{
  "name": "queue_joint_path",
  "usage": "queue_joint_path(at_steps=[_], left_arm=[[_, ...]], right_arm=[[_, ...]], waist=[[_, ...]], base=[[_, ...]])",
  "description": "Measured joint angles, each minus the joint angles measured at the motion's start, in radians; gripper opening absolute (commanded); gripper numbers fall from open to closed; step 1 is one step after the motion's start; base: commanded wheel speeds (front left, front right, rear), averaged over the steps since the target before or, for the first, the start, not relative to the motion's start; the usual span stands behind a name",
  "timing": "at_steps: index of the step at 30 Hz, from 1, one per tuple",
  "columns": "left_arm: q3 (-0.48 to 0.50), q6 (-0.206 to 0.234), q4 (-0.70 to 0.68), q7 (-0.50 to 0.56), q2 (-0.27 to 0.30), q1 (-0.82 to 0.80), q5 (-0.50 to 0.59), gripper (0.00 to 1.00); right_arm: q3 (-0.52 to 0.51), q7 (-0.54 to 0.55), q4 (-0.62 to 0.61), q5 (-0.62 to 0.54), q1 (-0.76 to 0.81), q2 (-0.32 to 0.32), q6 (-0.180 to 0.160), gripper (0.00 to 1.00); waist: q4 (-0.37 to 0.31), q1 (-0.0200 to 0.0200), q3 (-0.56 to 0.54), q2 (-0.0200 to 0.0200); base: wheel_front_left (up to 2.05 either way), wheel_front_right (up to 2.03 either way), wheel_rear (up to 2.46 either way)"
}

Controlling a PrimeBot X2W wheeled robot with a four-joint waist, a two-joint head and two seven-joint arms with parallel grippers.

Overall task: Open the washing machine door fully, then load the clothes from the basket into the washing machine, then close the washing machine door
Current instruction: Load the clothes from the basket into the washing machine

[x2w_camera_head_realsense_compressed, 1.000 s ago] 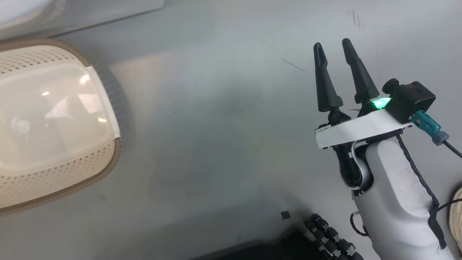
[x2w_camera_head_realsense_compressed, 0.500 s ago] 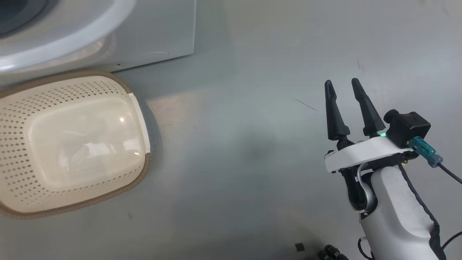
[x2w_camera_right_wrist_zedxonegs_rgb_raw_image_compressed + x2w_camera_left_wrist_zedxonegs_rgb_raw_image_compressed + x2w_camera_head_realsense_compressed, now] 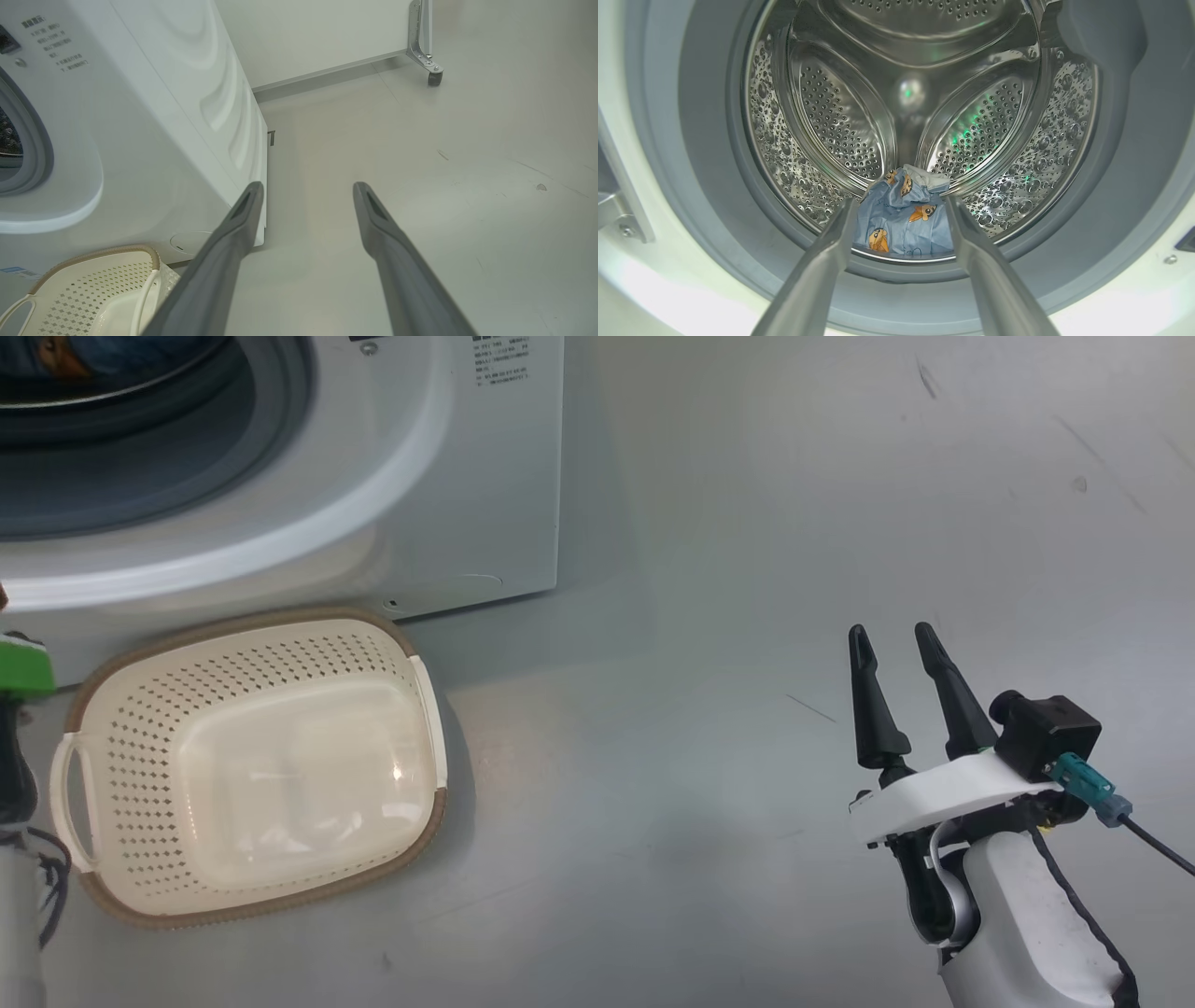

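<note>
Both released: right end effector (image 3: 890, 632), left end effector (image 3: 900, 201); clothes (image 3: 906, 226) just ahead of left; camera has lifted, basket (image 3: 140, 728) empty, closing remains.

- The washing machine (image 3: 467, 476) runs off the top and left of the head view, so you only get the lower right of its opening.
- The print (image 3: 502, 359) on its front panel is way too tiny to read.
- The left arm (image 3: 14, 915) is chopped by that view's left edge, just a green bit and a sliver.
- The blue bear-print garment (image 3: 906, 224) has its bottom tucked behind the drum lip. There's a pale scrap (image 3: 927, 176) behind it, but I can't tell what.
- The basket (image 3: 79, 291) is cut by the bottom edge of the right wrist view.
- The blue label (image 3: 14, 270) there is clipped and unreadable.
</note>
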Motion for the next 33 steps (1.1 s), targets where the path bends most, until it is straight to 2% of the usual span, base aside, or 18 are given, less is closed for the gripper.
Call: queue_joint_path(at_steps=[7, 17, 26, 33], left_arm=[[0.039, 0.000, -0.057, 0.000, -0.079, 0.131, 0.027, 1.00], [0.054, 0.000, -0.119, 0.000, -0.147, 0.322, 0.112, 1.00], [0.080, 0.000, -0.205, 0.001, -0.163, 0.449, 0.206, 1.00], [0.086, 0.000, -0.252, 0.001, -0.205, 0.572, 0.268, 1.00]], right_arm=[[-0.007, 0.000, 0.009, -0.011, 0.045, 0.000, 0.000, 1.00], [-0.026, 0.000, 0.011, -0.050, 0.103, -0.001, 0.000, 1.00], [-0.032, 0.000, -0.024, -0.100, 0.139, -0.008, 0.000, 1.00], [-0.034, 0.000, -0.049, -0.132, 0.173, -0.008, -0.002, 1.00]], waist=[[0.018, 0.0000, -0.101, 0.0000], [0.042, 0.0000, -0.238, 0.0000], [0.064, 0.0000, -0.330, 0.0000], [0.075, -0.0001, -0.383, 0.0000]], base=[[0.00, 0.00, 0.00], [0.00, 0.00, 0.00], [0.00, 0.00, 0.00], [0.00, 0.00, 0.00]])
